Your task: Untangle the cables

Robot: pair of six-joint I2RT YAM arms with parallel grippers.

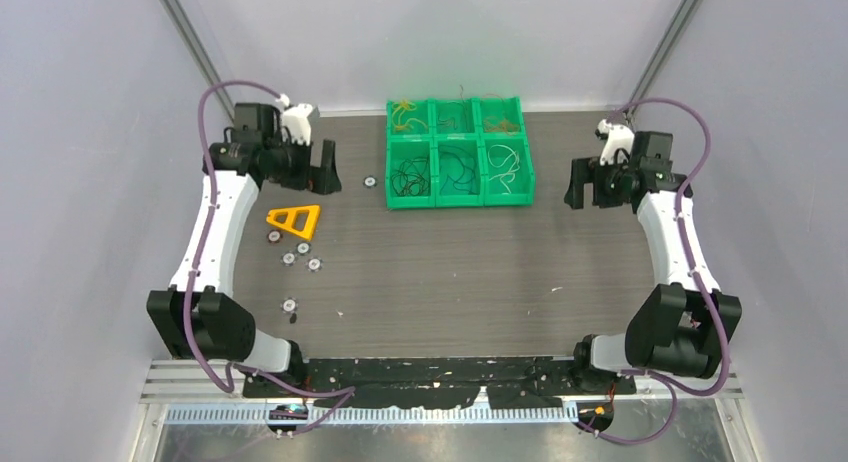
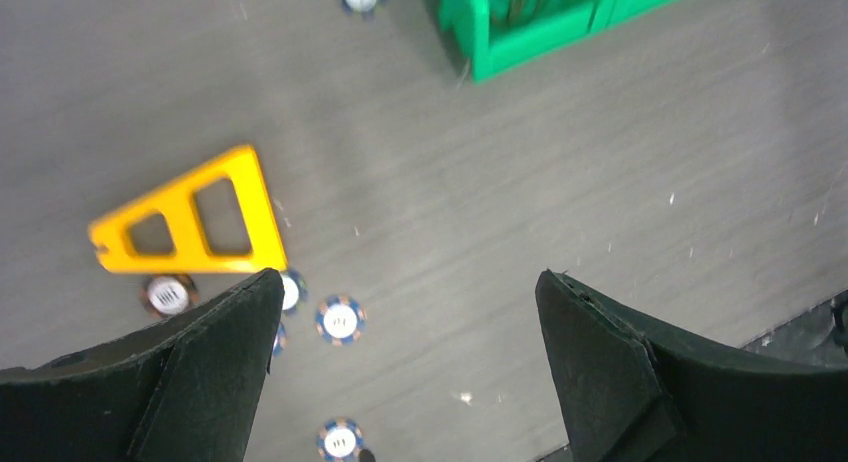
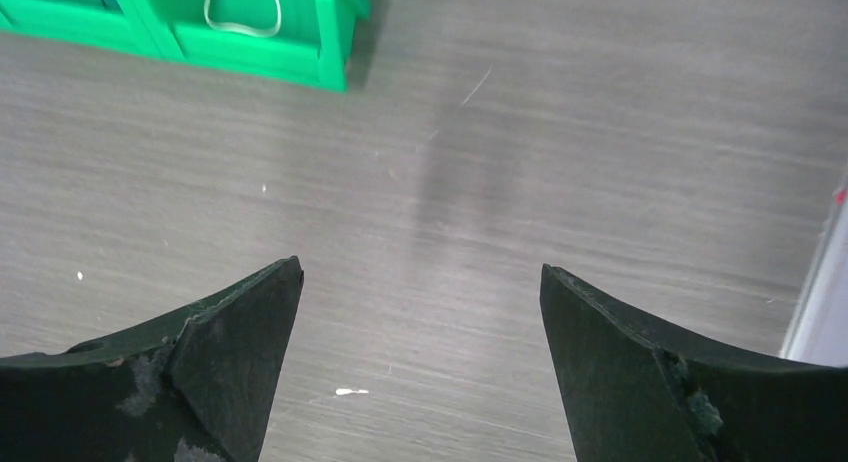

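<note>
Left gripper [image 2: 405, 282] and right gripper [image 3: 420, 272] released; cables [image 1: 408, 174] in the green bin tray [image 1: 460, 202] at the far edge of the bench [image 1: 450, 292].
Overhead I barely resolve the wires: hair-fine loops, dark in the near-left compartment, pale in the near-right, far row's colours unclear; my left wrist view is blurred and cuts the tray off; the right wrist view catches one corner compartment holding a white cable [image 3: 242, 12]; each gripper hangs spread and empty beside the tray, one per side, touching no cable; a yellow triangular frame [image 1: 295, 220] and small round tokens [image 1: 302, 249] lie toward the left edge.
</note>
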